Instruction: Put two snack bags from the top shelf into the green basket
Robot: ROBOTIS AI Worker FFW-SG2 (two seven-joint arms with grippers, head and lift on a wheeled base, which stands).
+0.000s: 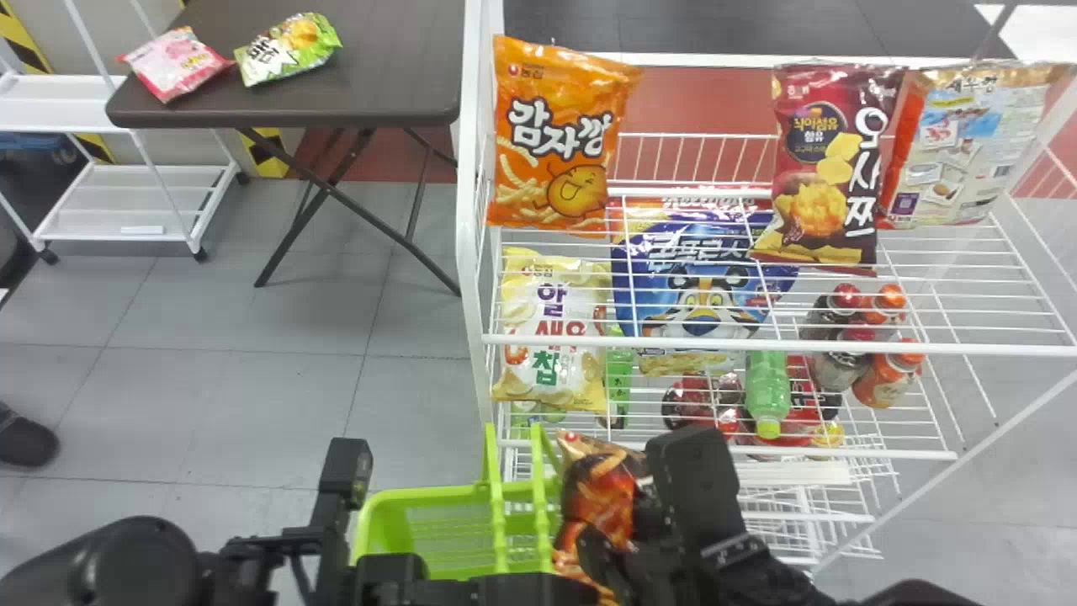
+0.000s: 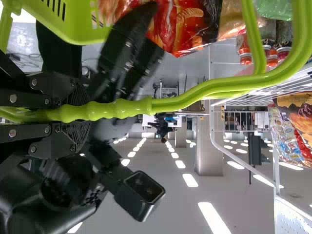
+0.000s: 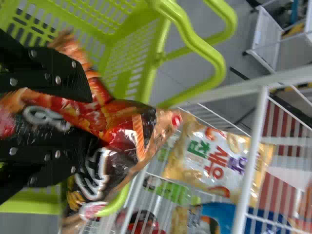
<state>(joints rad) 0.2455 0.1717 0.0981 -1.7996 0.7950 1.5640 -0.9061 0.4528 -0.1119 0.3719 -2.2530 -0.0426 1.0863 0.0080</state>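
There's a lane on the top shelf (image 1: pixel 841 346), between left-edge orange bag (image 1: pixel 555 139) and maroon bag (image 1: pixel 814 168); handles (image 1: pixel 497 513) rise over the basket (image 1: pixel 421 493)!

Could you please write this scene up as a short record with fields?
Left gripper: shut on the green basket's handle
Right gripper: gripping a red-and-black snack bag
Held bag: by the basket's shelf-side edge
Top shelf: orange bag, dark red bag, beige bag
Lower shelves: cream bag, blue bag, bottles
Dark table: pink bag, green-and-white bag
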